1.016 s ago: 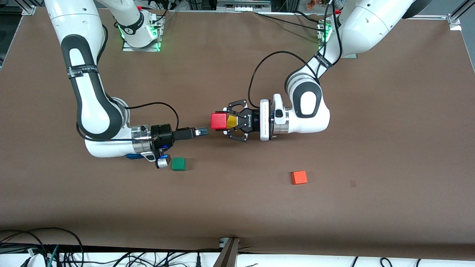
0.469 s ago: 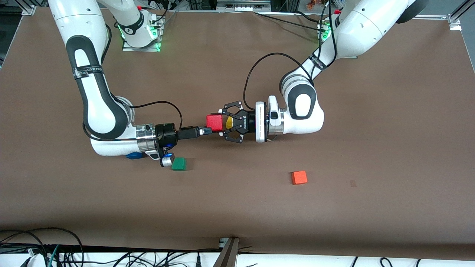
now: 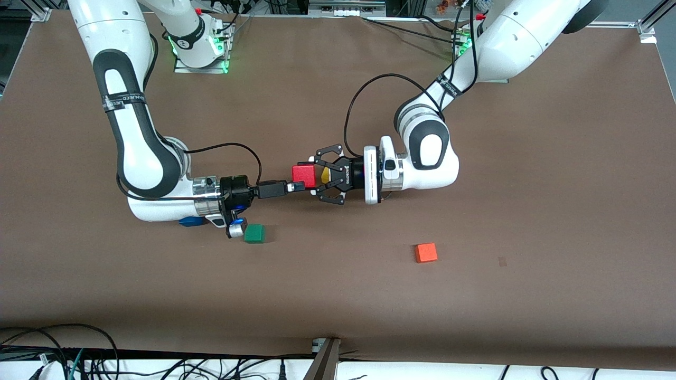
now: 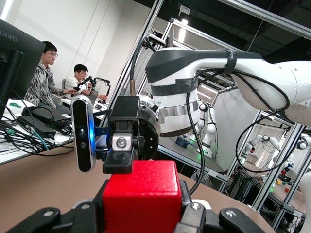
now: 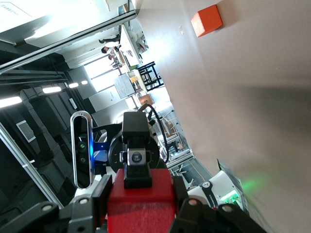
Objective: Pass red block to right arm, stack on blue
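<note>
The red block (image 3: 304,176) hangs above the table's middle, held from both ends. My left gripper (image 3: 310,176), the black linkage claw, is shut on it; its pads press two facing sides of the red block (image 4: 141,199). My right gripper (image 3: 297,186), slim and straight, is shut on the same block. One of its fingers (image 5: 137,171) lies flat on a face of the red block (image 5: 141,211); the other finger is hidden. The blue block (image 3: 190,221) rests on the table, mostly hidden under my right wrist.
A green block (image 3: 254,233) sits beside my right wrist, nearer the front camera. An orange block (image 3: 425,253) lies toward the left arm's end, also seen as the orange block (image 5: 206,20). Cables run along the table's front edge.
My right gripper has slid forward onto the red block and shut on it. My left arm has carried the block a little toward the right arm's end.
</note>
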`<control>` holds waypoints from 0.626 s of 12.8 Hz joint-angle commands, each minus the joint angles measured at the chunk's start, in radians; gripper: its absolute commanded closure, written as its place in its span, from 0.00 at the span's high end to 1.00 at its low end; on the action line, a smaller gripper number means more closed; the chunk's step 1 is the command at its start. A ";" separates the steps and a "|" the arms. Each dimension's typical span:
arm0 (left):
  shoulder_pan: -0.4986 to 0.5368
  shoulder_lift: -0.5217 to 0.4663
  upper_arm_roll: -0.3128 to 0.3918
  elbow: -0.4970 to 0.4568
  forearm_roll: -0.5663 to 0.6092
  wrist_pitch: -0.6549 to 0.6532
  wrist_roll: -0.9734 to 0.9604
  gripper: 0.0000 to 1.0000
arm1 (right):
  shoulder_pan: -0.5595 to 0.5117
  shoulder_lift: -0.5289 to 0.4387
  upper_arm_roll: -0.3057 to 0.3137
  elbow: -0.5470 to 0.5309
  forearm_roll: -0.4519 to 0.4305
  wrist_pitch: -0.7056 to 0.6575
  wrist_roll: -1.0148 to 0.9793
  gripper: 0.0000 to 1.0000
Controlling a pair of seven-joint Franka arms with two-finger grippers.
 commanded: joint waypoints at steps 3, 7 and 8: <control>-0.018 0.003 -0.006 0.025 -0.045 0.003 0.016 0.08 | 0.008 -0.028 0.001 -0.032 0.018 0.015 -0.007 0.00; -0.011 -0.006 -0.014 0.016 -0.045 -0.004 0.013 1.00 | 0.007 -0.031 -0.001 -0.028 0.008 0.013 -0.007 0.00; -0.007 -0.015 -0.014 0.010 -0.045 -0.004 0.011 1.00 | 0.005 -0.033 -0.004 -0.025 0.005 0.012 -0.009 0.00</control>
